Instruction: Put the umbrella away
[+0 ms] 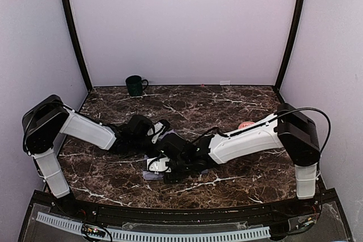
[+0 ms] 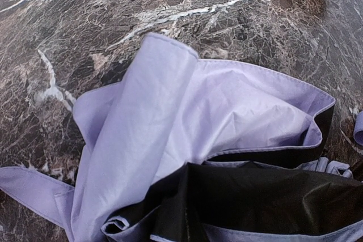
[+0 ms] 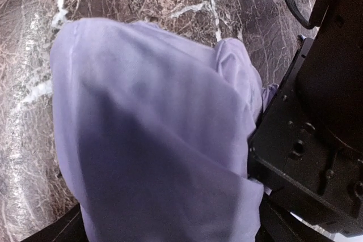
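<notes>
light: bright, even | glare: faint on table (image 3: 28,94) | blur: umbrella (image 3: 159,140) close, soft, shadowed

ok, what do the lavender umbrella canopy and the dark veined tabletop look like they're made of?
Pale lavender folding umbrella: thin woven synthetic fabric, probably; matte outside, slightly glossy black lining; soft creases, stitched hems.
Dark brown white-veined tabletop: polished marble or marble-print laminate; glossy sheen, can't tell which.

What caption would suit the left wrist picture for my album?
Lavender umbrella fabric, black lining showing, bunched on a dark marbled table.
</notes>
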